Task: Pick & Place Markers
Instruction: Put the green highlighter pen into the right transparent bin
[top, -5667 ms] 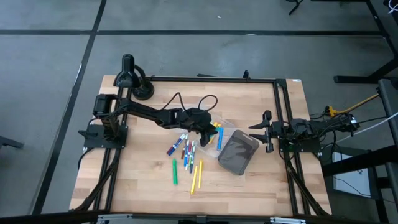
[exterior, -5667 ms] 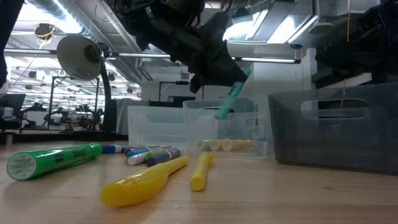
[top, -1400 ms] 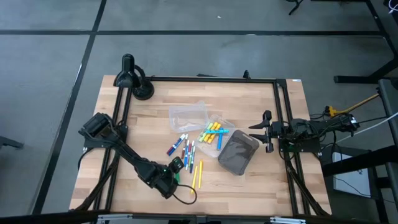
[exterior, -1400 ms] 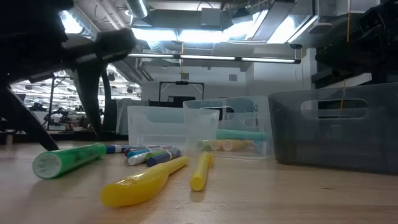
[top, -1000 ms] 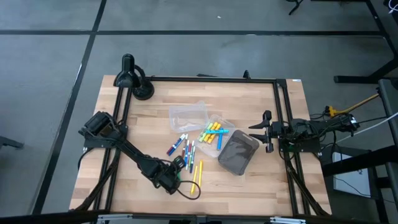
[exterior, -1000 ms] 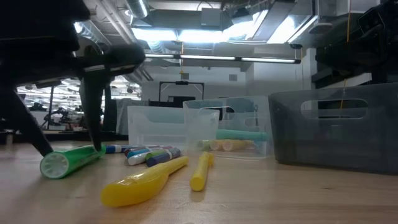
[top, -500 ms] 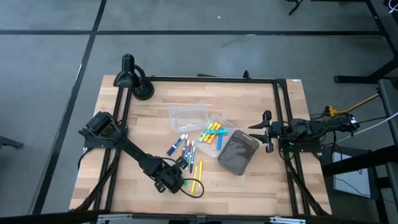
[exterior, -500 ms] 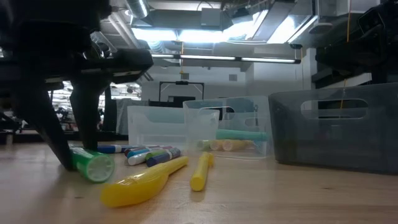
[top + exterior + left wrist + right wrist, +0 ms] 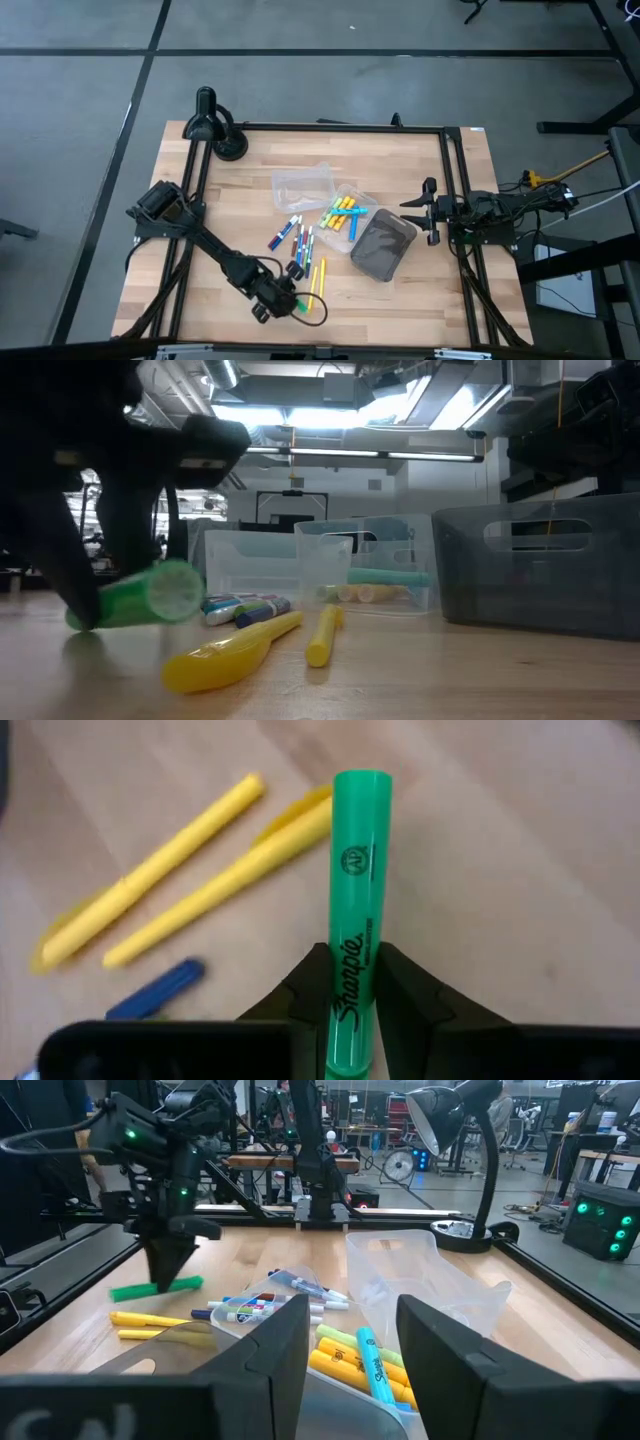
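Note:
A green marker (image 9: 352, 870) sits between the fingers of my left gripper (image 9: 352, 995), near the table's near edge (image 9: 285, 300). The low view shows the green marker (image 9: 135, 605) just above the wood. Two yellow markers (image 9: 180, 870) lie beside it, and a blue one (image 9: 155, 1003). A cluster of mixed markers (image 9: 297, 240) lies flat mid-table. More markers fill a clear tray (image 9: 343, 213). My right gripper (image 9: 355, 1370) is open, parked at the table's right side (image 9: 430, 210). My left gripper pinches the green marker's barrel (image 9: 350, 965) at its printed name, between the two fingers. The fingers (image 9: 75, 575) come from above, pointing down, and lie across the marker. It lies roughly level, a little clear of the table, with its long end (image 9: 175, 592) sticking out free.
A dark grey bin (image 9: 383, 245) stands right of the trays, and a second clear tray (image 9: 305, 185) sits farther back. A black lamp (image 9: 207, 125) stands at the far left corner. Bare wood lies along the near edge and the left side.
My left gripper has moved well toward the near edge and a little to the left, and its fingers have closed on the green marker. The marker lay on the table, then swung about with one end toward the low camera. It now hangs level, just off the wood.

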{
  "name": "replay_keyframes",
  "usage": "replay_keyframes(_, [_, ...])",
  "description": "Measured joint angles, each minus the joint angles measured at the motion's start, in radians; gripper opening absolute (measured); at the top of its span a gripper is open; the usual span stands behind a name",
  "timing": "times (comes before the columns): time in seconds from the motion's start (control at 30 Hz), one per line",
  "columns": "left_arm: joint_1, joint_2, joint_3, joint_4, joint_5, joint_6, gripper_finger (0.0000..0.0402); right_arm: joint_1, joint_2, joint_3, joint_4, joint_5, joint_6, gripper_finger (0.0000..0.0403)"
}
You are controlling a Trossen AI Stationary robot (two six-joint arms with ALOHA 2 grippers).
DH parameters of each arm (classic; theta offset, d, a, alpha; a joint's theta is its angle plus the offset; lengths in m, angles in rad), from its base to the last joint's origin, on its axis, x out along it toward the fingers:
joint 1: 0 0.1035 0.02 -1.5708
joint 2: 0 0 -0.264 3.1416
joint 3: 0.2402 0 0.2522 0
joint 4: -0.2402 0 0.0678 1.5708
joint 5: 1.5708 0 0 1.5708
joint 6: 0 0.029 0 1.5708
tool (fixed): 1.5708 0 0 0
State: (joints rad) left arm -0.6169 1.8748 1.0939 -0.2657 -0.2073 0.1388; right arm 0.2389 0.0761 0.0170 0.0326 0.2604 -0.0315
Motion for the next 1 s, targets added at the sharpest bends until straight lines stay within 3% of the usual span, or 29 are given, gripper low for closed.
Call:
replay_keyframes(0.63, [0.089,-0.002,0.001,0.571,-0.023,0.187,0.0051,0.000,0.000,0.000,0.000,0.000,0.000,0.0152])
replay_keyframes(1.0, [0.147,-0.003,0.176,0.607,-0.165,0.281,0.0051,0.000,0.000,0.000,0.000,0.000,0.000,0.0152])
